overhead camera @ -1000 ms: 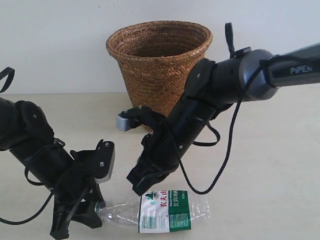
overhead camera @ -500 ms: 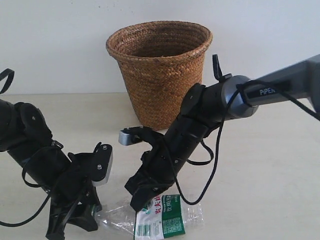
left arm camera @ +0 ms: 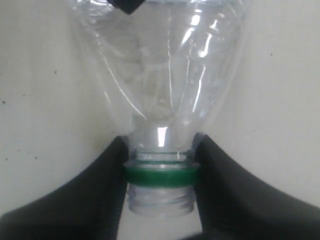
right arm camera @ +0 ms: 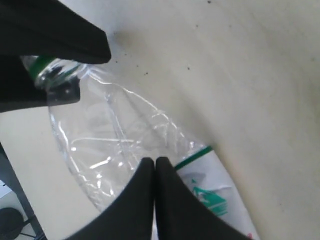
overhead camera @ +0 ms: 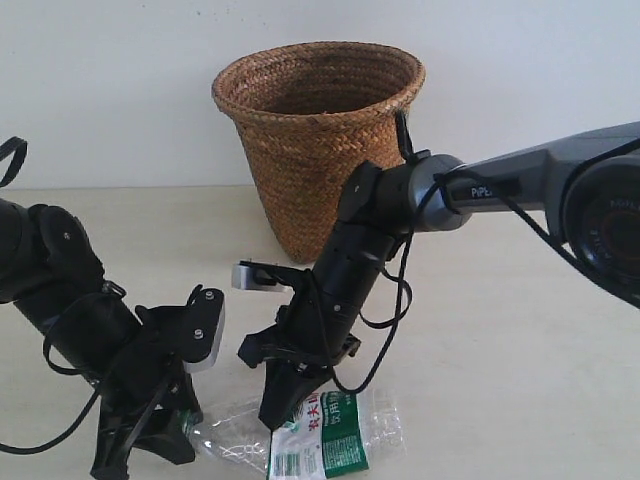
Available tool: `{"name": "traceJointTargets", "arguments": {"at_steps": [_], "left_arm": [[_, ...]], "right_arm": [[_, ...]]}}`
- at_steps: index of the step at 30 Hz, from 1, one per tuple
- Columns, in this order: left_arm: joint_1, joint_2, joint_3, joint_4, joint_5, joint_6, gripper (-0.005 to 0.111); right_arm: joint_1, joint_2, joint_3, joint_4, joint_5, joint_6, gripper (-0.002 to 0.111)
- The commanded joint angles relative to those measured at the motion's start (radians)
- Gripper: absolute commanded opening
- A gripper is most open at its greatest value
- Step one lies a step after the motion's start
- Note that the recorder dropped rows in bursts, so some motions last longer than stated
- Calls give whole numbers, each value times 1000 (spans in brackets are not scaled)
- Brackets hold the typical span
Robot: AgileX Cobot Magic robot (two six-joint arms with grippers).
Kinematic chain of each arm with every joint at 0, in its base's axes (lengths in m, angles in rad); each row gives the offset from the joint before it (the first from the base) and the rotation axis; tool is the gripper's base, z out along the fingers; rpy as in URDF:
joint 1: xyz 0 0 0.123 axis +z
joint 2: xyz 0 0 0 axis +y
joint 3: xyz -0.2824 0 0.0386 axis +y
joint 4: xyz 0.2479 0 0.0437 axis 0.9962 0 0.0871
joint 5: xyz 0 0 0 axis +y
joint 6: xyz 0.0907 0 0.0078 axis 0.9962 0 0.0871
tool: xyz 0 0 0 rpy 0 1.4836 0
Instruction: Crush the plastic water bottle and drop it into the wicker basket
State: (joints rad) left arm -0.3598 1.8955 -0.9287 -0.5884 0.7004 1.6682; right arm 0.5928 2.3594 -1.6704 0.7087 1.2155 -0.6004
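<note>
The plastic water bottle (overhead camera: 322, 442) lies on its side at the table's front edge, clear and crumpled, with a green-and-white label. My left gripper (overhead camera: 168, 428) is shut on its neck. In the left wrist view, the left gripper (left arm camera: 160, 167) has both fingers clamped on the green neck ring (left arm camera: 160, 176), with bare threads below it. My right gripper (overhead camera: 276, 412) is shut, and its joined tips press down on the bottle's body beside the label. In the right wrist view, the right gripper (right arm camera: 155, 163) sits on the creased bottle (right arm camera: 105, 140). The wicker basket (overhead camera: 318, 130) stands upright behind both arms.
The beige table (overhead camera: 520, 330) stretches to the right of the arms, with a white wall behind. The right arm reaches in from the right, passing just in front of the basket's base. Loose black cables hang from both arms.
The right arm has come down, so its shut tips now press on the bottle. The bottle looks flatter and has slid slightly left. The left gripper keeps its hold.
</note>
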Motion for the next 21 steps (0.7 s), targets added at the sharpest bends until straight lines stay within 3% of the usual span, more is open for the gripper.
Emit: {"name": "traceJointTargets", "arguments": {"at_steps": [1,8,13,21], "left_arm": [[-2,-6,-1,-49,-18,-3,4],[-2,-6,-1,-49,-27,-3,4],[-2,-6,-1,-49,-27,-3,4],[-2,-6,-1,-49,-23,-3,4]], "right_arm": [[16,78,3,-134,-13,37,0],[-18,-19,3,-121,0,-8,0],[-95,-193,5,46,6,-155,0],[-95,-318,77,-18,6,-224,0]]}}
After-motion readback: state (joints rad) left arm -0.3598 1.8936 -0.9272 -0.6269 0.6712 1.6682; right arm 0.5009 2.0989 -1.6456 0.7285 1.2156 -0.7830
